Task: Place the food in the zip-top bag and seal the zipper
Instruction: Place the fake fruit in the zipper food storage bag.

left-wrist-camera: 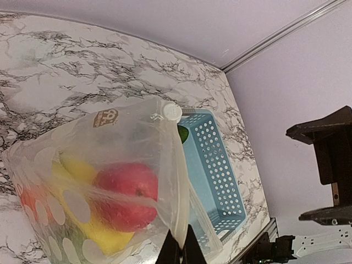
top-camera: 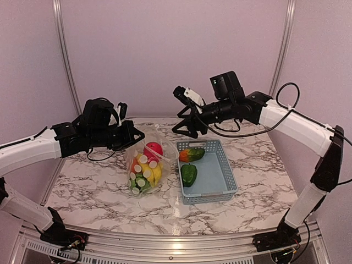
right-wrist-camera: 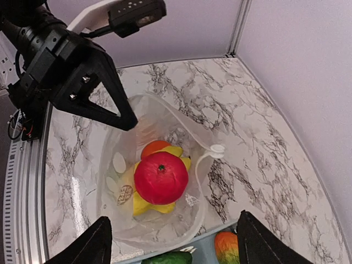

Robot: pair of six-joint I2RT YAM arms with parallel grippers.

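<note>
Food lies in two places here. We see the zip-top bag [top-camera: 144, 170] standing on the marble tabletop [top-camera: 82, 187], just left of the light-blue basket [top-camera: 212, 196], with its mouth up and unsealed. Inside it we make out a red apple [right-wrist-camera: 160, 177] on top, yellow pieces [right-wrist-camera: 142, 204] under it and an orange [right-wrist-camera: 154, 147] behind. Two pieces lie in the basket: a green pepper [top-camera: 188, 174] and, beyond it, an orange-and-green piece [top-camera: 191, 154].

The left pincer [top-camera: 135, 140] is closed on the bag's upper rim on its left side. In the left wrist view we see its fingertips [left-wrist-camera: 179, 250] pinching the clear film tight. The right pincer [top-camera: 185, 131] hangs above the gap between bag and basket, jaws spread wide and holding nothing. In its own view its two fingers [right-wrist-camera: 99, 242] frame the open mouth from above.

The zipper [right-wrist-camera: 187, 127] runs around the mouth as a thin strip, not pressed together, with a small white tab [right-wrist-camera: 217, 148] on the basket side.
</note>
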